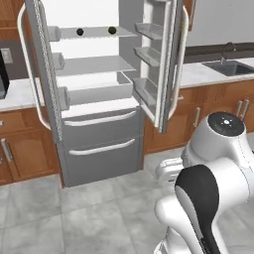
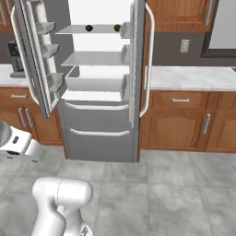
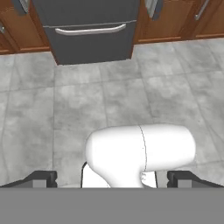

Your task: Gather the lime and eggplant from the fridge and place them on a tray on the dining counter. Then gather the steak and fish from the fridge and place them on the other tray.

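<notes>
With both upper doors swung wide, the fridge (image 1: 96,124) stands as a tall grey box with a smooth white interior, thin flat shelves and two grey drawers crossed by long curved white handles. On its top shelf rest two small rounded things, well apart: the eggplant (image 1: 80,31), a dark near-black lump toward the left door, and the lime (image 1: 112,30), a dark green ball toward the right door. Neither shows a clear long axis at this size. Wooden cabinets (image 2: 184,120) with raised panels flank the fridge under pale marble-like wall counters (image 2: 193,77). Before the fridge's lower drawer spreads a floor (image 3: 109,87) of large matt grey tiles, open and unobstructed up to the drawer front. The gripper (image 3: 112,179) hangs over these tiles, pointing down at the floor; its dark finger tips (image 3: 41,178) stand wide apart and hold nothing.
</notes>
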